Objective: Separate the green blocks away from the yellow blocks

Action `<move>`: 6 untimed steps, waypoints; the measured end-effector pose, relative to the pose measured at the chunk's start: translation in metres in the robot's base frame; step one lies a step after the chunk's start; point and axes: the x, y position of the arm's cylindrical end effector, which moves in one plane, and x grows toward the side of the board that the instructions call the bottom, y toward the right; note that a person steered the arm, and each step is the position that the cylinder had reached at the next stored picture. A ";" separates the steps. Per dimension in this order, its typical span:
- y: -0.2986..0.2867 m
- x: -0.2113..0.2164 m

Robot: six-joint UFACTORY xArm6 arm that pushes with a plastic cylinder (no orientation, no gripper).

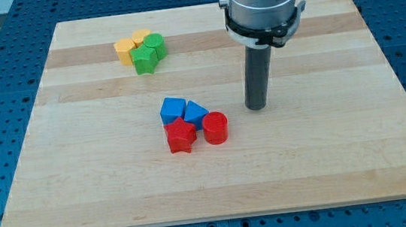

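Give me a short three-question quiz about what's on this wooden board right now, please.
1. True or false: the green blocks touch the yellow blocks.
2. Which block lies nearest my tip? A) red cylinder B) red star C) green star
3. Fill in: the two blue blocks sit toward the view's ____ of the red ones.

Key: 1 true; 2 A; 3 top.
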 end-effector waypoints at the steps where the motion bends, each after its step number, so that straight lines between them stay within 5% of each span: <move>1: 0.005 -0.057; 2: 0.006 -0.129; 3: 0.000 -0.150; 4: -0.009 -0.107; 6: -0.161 -0.061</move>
